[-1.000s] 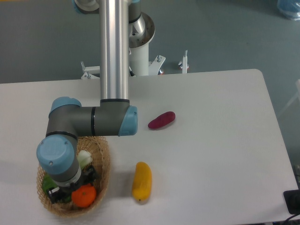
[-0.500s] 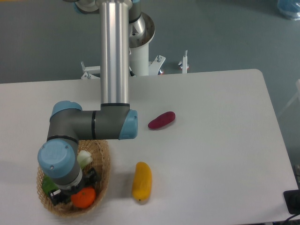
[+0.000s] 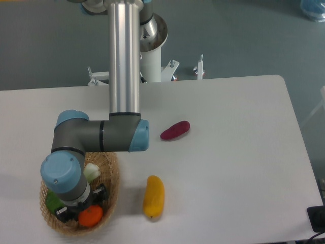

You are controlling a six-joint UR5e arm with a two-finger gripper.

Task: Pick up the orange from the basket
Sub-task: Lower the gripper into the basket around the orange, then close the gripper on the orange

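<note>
The orange (image 3: 91,217) lies at the near end of the wicker basket (image 3: 114,179), at the table's front left. Most of it shows beside the arm's wrist. My gripper (image 3: 83,205) hangs straight down into the basket right over the orange, with black parts of it showing on either side of the wrist. The wrist hides the fingertips, so I cannot make out whether they touch the fruit or how far apart they stand.
A pale white-green vegetable (image 3: 92,172) and a green item (image 3: 51,202) share the basket. A long yellow fruit (image 3: 153,196) lies on the table right of the basket, and a dark red oblong one (image 3: 175,130) sits farther back. The arm's elbow spans above the basket.
The wrist has sunk lower over the basket and now covers more of the orange. The orange sits slightly nearer the basket's front rim in the picture.
</note>
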